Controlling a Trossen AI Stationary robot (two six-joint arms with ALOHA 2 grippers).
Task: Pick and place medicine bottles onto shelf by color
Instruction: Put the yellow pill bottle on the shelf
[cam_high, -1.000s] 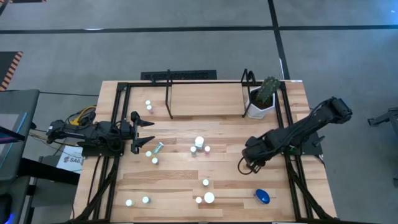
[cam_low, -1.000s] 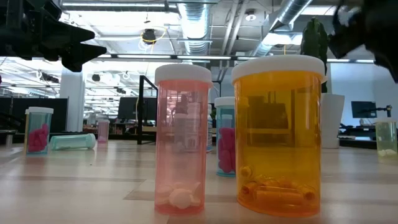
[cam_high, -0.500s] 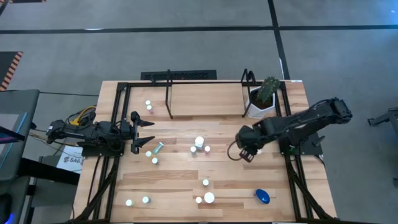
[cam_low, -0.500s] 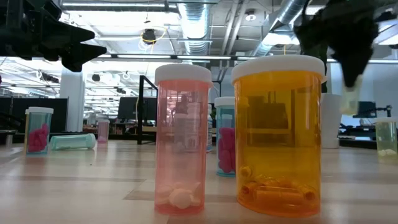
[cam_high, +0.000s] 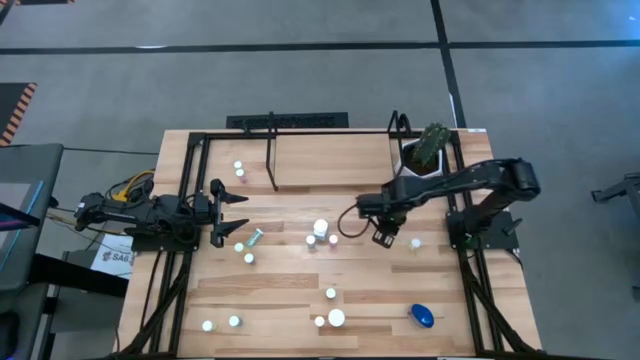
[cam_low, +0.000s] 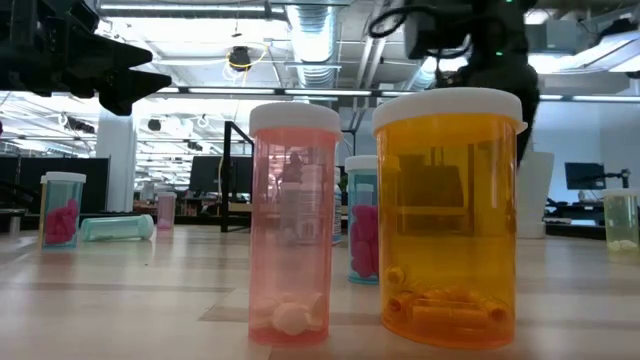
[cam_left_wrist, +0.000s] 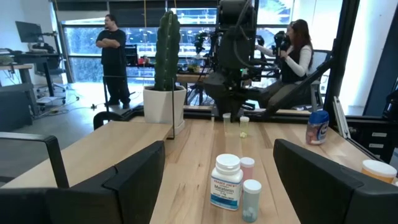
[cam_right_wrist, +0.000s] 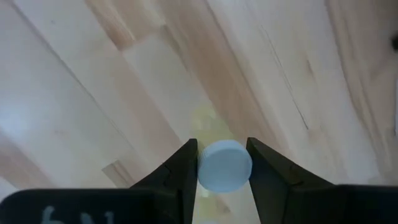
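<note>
The right wrist view showed the right gripper pinching a white-capped medicine bottle above the table, just beside the potted plant, while the left gripper waited spread, far from it.

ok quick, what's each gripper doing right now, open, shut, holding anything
Left gripper: open, holding nothing, waiting at the table's left side.
Right gripper: shut on a white-capped bottle, above the table's middle right.
</note>
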